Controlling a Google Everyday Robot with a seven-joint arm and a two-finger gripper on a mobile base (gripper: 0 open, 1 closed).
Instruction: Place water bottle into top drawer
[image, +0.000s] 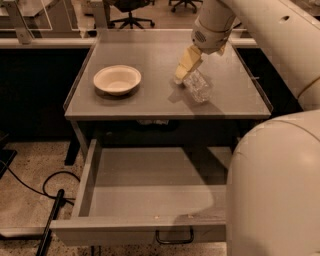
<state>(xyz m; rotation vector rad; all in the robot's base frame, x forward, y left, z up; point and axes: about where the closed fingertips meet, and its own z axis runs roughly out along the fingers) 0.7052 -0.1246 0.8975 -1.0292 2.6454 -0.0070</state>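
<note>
The water bottle (197, 87), clear and crinkled, is on the grey tabletop (150, 102), right of centre and tilted. My gripper (186, 66), with yellowish tips, hangs from the white arm just above and left of the bottle's upper end, touching or nearly touching it. The top drawer (150, 197) is pulled out below the tabletop and nothing lies in the part I can see. Its front panel carries a dark wire handle (174, 236). The drawer's right part is hidden behind my arm's white body (275, 190).
A white shallow bowl (117, 79) sits on the left of the tabletop. Raised rims run along the table's sides. A black cable (45, 192) and a dark bar lie on the speckled floor at left. Office chairs stand behind the table.
</note>
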